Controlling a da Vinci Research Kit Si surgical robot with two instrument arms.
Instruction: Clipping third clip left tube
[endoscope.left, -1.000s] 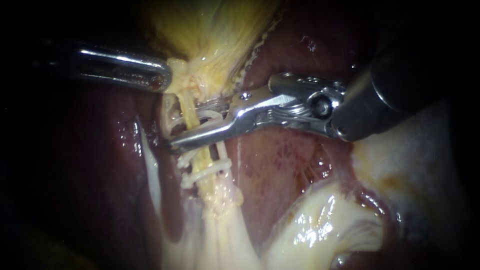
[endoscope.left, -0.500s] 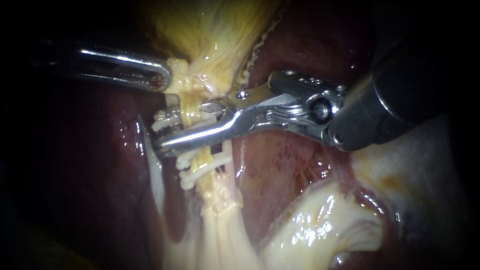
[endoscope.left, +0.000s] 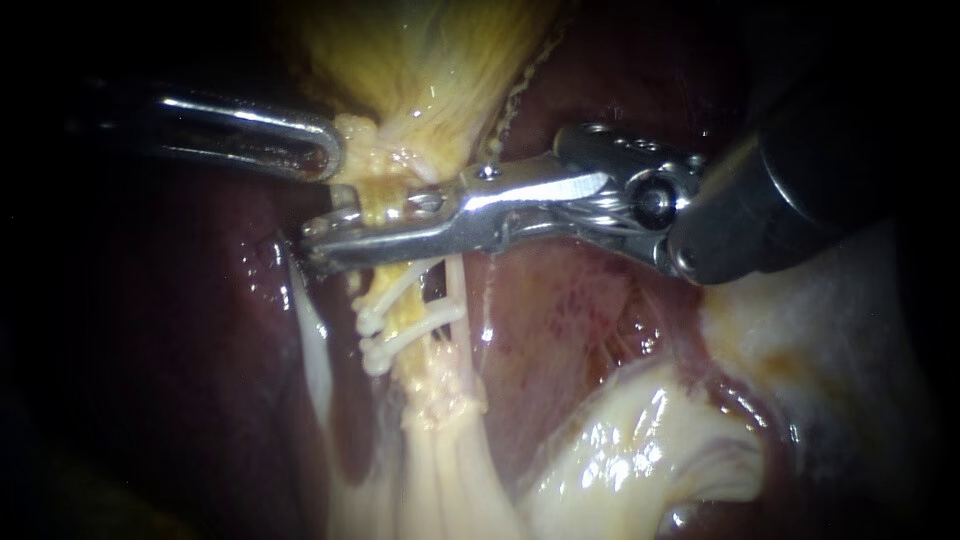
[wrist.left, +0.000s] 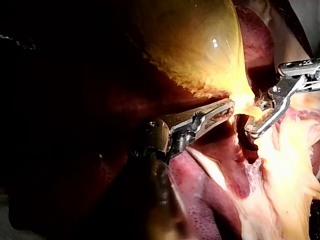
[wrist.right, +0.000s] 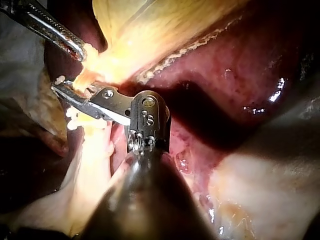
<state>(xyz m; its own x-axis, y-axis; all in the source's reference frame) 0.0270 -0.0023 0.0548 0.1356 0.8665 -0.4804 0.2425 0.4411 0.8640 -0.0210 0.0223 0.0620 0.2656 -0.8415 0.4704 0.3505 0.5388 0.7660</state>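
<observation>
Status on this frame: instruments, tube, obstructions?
Left instrument jaws shut on yellow gallbladder tissue. Right instrument jaws shut on pale yellow tube. Two white clips below. Nothing blocking.

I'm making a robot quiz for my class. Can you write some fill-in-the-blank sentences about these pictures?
The right instrument has its end effector shut across a thin yellow ___.
Just below it, ___ white clips sit on that same strand.
The left instrument holds the narrow end of the big yellow ___.
The dark red tissue around them is the ___.
Missing words: tube; two; gallbladder; liver.
</observation>
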